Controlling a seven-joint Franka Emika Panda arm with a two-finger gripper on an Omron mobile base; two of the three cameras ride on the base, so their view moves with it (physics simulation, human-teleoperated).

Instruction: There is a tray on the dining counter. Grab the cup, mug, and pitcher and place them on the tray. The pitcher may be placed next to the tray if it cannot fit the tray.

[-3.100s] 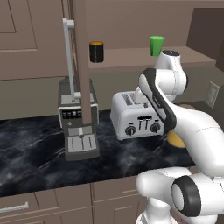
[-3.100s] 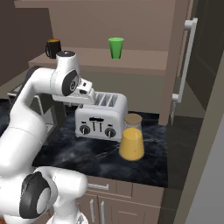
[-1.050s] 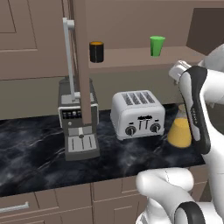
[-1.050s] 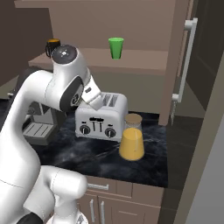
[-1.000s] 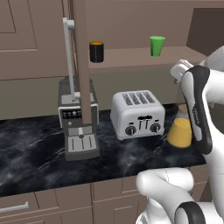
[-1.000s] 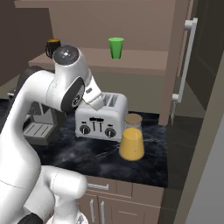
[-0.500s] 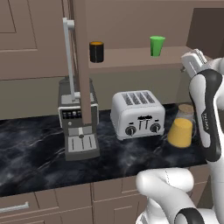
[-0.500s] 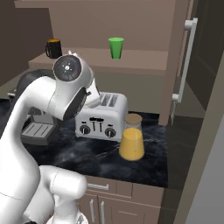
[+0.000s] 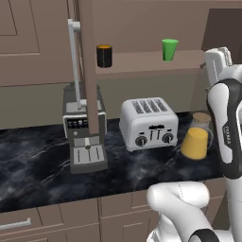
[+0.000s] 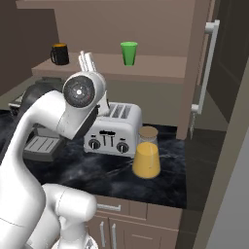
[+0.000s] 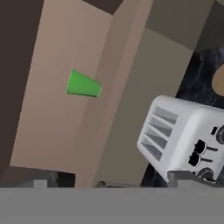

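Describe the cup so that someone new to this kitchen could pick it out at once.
Find the brown shelf on the wall above the black marble counter. Two small vessels stand on it; the cup is the right one, above and to the right of the toaster. It is bright green, tapered and handleless, unlike the black mug.

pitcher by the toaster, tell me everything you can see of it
The clear glass pitcher tapers upward from a wide base and holds orange liquid to about two thirds of its height. A round tan lid caps it. It stands upright on the black marble counter, just right of the silver four-slot toaster, apart from it. Nothing grips it.
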